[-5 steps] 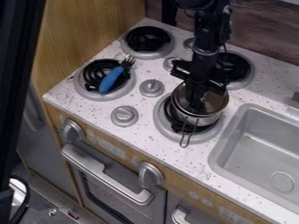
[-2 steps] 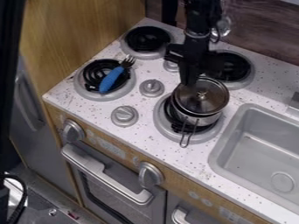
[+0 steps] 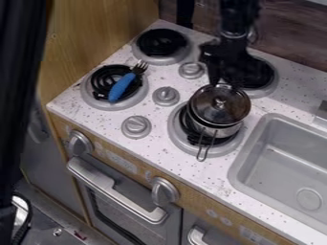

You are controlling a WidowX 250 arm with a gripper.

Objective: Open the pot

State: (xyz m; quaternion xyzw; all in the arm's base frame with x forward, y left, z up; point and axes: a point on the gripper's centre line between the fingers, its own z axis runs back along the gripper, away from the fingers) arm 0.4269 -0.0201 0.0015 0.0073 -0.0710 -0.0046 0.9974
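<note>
A: Largest first: the stove top (image 3: 73, 103) is set right beside the sink (image 3: 258, 118), taken here as the landmark. Over the stove, diagonally back from the sink's nearest corner, the black arm (image 3: 235, 36) is seen with its gripper (image 3: 225, 79) pointed down.

B: Open or closed, that gripper?

A: That cannot be told, nor can contact with anything below it be made out.

B: And the pot?

A: The steel pot (image 3: 215, 128) is stood upright on the burner (image 3: 176, 131) just beside the sink, with the lid (image 3: 204, 103) seated on top. By the look of it, the approach is in hand; the lifting is yet to be done. Next, the gripper would need to be centred over the lid, lowered, closed and raised.

B: The blue-handled fork (image 3: 121, 87)?

A: Laid across a burner well away from the sink; not needed, it is judged.

B: Which way is the pot pointed?

A: Its wire handle (image 3: 203, 150) is aimed at the front edge, its long axis roughly in line with the sink's nearer rim. Smallest of all, the knob (image 3: 220, 102) is set mid-lid, pointing up: the likeliest spot to be gripped.
</note>
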